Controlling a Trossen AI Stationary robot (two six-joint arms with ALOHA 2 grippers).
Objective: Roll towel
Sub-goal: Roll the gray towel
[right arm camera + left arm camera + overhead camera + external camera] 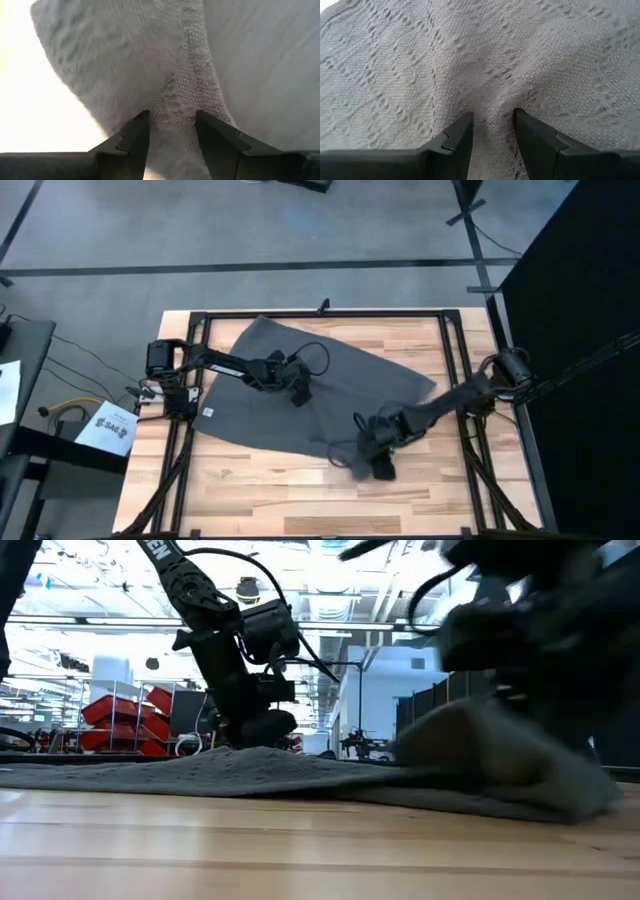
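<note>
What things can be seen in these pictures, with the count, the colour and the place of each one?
towel: one, dark grey, spread at a slant across the middle of the table, near corner lifted off the wood.
table: one, light wood with a black frame, under both arms.
paper sheets: two, white, on the stand beside the table's left side.
shelves: red, in the room behind the table, low view.
left gripper: one, dark, down on the middle of the towel, a fold of cloth between its fingers.
right gripper: one, dark, at the towel's near edge, shut on the lifted cloth.
</note>
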